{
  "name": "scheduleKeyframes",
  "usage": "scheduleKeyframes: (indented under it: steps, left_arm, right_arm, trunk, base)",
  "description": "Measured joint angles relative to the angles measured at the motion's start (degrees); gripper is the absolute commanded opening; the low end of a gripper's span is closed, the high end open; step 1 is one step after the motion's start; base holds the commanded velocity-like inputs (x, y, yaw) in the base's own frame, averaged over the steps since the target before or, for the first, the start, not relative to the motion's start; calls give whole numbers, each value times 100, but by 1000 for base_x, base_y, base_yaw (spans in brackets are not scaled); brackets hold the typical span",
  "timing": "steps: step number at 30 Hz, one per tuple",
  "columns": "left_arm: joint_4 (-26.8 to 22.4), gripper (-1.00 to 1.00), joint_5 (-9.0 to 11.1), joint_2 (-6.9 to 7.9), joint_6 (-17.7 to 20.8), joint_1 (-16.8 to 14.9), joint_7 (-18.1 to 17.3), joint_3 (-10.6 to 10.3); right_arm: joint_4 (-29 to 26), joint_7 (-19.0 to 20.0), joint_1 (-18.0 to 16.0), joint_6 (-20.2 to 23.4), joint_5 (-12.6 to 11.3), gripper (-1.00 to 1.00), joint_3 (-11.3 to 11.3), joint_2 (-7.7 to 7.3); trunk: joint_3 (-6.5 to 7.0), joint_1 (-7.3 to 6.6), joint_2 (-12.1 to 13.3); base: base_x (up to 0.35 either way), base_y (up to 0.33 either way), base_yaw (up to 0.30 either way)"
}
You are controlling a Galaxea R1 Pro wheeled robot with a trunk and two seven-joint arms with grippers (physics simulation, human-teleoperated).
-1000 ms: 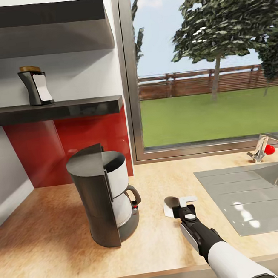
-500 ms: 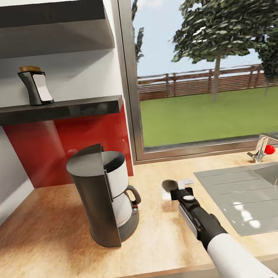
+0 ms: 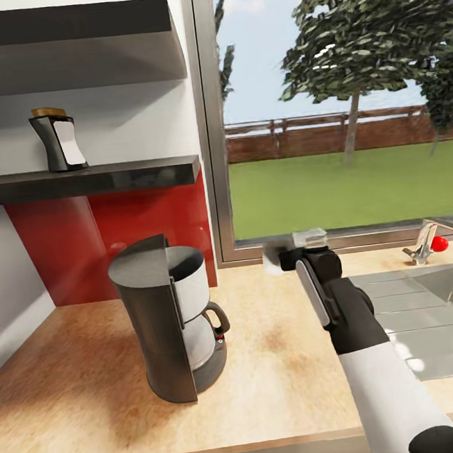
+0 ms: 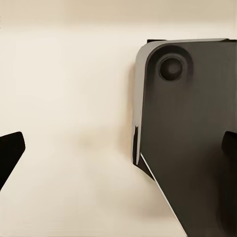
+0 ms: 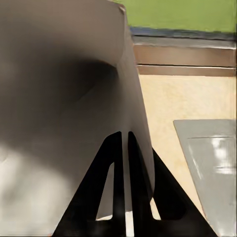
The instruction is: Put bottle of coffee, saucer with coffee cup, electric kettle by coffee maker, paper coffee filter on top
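Observation:
The black coffee maker point(image 3: 173, 316) with its glass carafe stands on the wooden countertop point(image 3: 84, 395), left of centre. Up on the dark wall shelf point(image 3: 130, 175) sits the bottle of coffee point(image 3: 60, 141), dark with a tan cap and white label. My right gripper point(image 3: 300, 247) is raised above the counter near the window sill, shut on the pale paper coffee filter point(image 3: 277, 257). In the right wrist view the filter point(image 5: 64, 113) curves wide over the pinched fingers point(image 5: 114, 148). My left gripper point(image 4: 118, 155) is open over a beige surface, its fingers wide apart.
A steel sink point(image 3: 440, 329) with a red-knobbed faucet point(image 3: 425, 244) is set into the counter at the right. A red backsplash point(image 3: 81, 242) and a large window point(image 3: 339, 103) stand behind. A dark, grey-edged body point(image 4: 187, 138) lies under the left gripper.
My right arm has lifted the paper filter off the countertop and carried it up and away toward the window. The coffee maker and the bottle have not moved.

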Motion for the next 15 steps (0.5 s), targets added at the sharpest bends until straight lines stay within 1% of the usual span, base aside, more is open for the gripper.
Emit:
scheduleKeyframes:
  steps: [1, 3, 4, 5, 6, 7, 8, 9, 10, 12, 13, 14, 15]
  left_arm:
    - [0, 100, 0, 0, 1, 0, 1, 0]
    - [0, 100, 0, 4, 2, 0, 2, 0]
    - [0, 100, 0, 3, 3, 0, 2, 0]
    - [0, 100, 0, 2, 3, 0, 2, 0]
    - [0, 100, 0, 1, 3, 0, 2, 0]
    - [0, 100, 0, 1, 3, 0, 2, 1]
    - [0, 100, 0, 0, 3, 0, 2, 1]
    - [-1, 100, 0, 0, 3, 1, 2, 1]
    - [0, 100, 0, -3, 6, 0, 2, 0]
    - [0, 100, 0, -1, 76, 0, 4, 0]
    - [0, 100, 0, -1, 116, 0, 5, 0]
    - [0, 100, 0, -2, 254, 0, 15, 0]
    - [0, 100, 0, -2, 348, 0, 22, 0]
  right_arm:
    - [-11, 0, -58, 23, -16, -100, -2, 3]
    - [21, 9, -335, 101, -198, -100, -9, 15]
    - [63, 9, -379, 109, -232, -100, -11, 16]
    - [273, 12, -511, 123, -307, -100, -38, 22]
    - [630, 14, -707, 132, -342, -100, -143, 26]
    - [1126, 14, -981, 135, -352, -100, -420, 28]
    - [1455, 11, -1175, 136, -369, -100, -658, 27]
    - [2060, 4, -1549, 143, -352, -100, -1162, 23]
    - [2375, 7, -1745, 142, -383, -100, -1419, 25]
    - [3017, 9, -2108, 144, -396, -100, -1770, 25]
    - [3197, 10, -2207, 144, -397, -100, -1835, 23]
    - [3701, 12, -2491, 144, -406, -100, -1961, 20]
    - [4024, 12, -2689, 146, -404, -100, -2013, 17]
  trunk:
    - [-1, 0, 0]
    - [0, 0, 0]
    - [-1, 0, 1]
    - [-1, 0, 1]
    - [-1, 1, 2]
    - [0, 1, 2]
    - [-1, 1, 2]
    - [0, 1, 2]
    - [0, 0, 1]
    - [-1, 0, 1]
    - [-1, 0, 1]
    - [0, 1, 1]
    - [0, 0, 0]
  base:
    - [0, 0, 0]
    - [0, 0, 0]
    - [0, 0, 0]
    - [0, 0, 0]
    - [0, 0, 0]
    - [0, 0, 0]
    - [0, 0, 0]
    - [0, 0, 0]
    - [0, 0, 0]
    - [0, 0, 0]
    - [0, 0, 0]
    - [0, 0, 0]
    - [0, 0, 0]
